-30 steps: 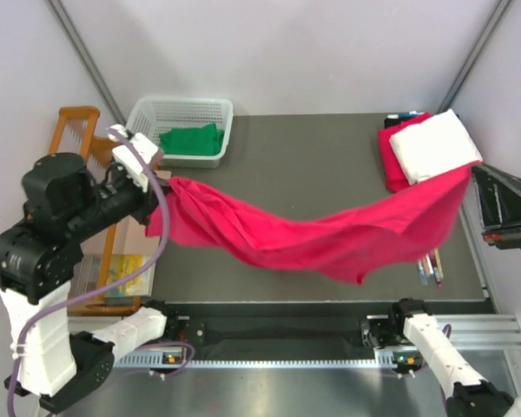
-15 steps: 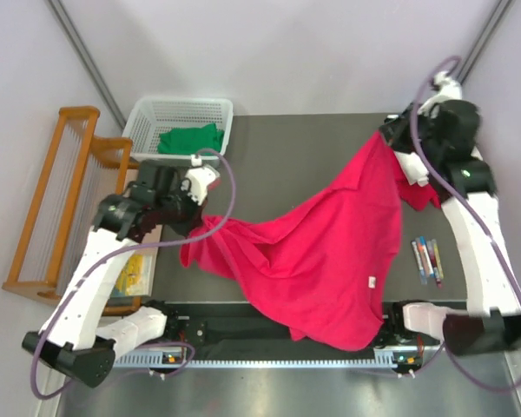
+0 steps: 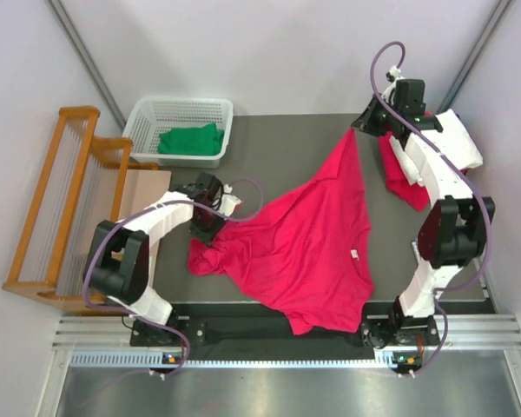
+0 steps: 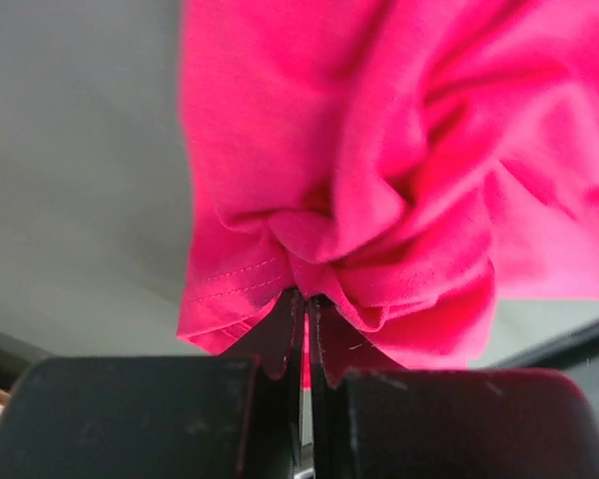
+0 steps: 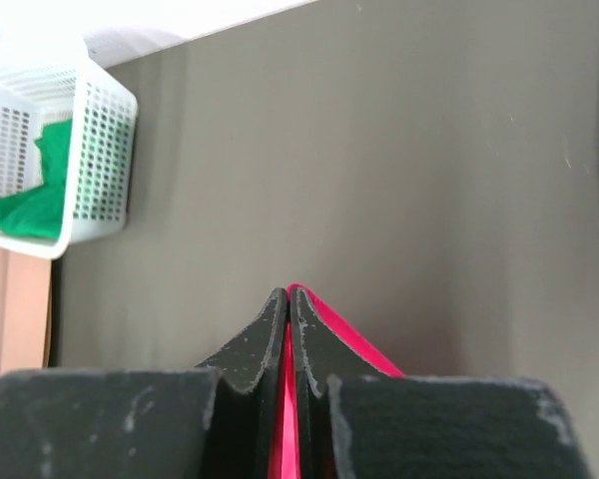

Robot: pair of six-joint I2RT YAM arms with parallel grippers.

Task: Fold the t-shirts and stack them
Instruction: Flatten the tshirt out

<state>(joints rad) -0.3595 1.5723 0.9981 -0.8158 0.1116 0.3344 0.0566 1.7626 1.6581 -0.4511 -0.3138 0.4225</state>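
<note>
Both arms sit lower than half a second ago, laying the crimson-pink t-shirt (image 3: 308, 248) across frame centre on the table (image 3: 278, 152); left gripper (image 4: 304, 299) clamps its bunched left edge, right gripper (image 5: 288, 296) pinches its upper tip, so spreading looks nearly done, folding next

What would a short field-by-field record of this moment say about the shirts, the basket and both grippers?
spread shirt: crimson-pink t-shirt lying unfolded on the dark table, one corner drawn toward the far right
left arm: left gripper shut on a bunched edge of that shirt
right arm: right gripper shut on a thin edge of it, above the table
basket: white basket holding the crumpled green t-shirt
far right: white t-shirt folded, resting on red cloth
stage: spread shirt not yet folded
</note>
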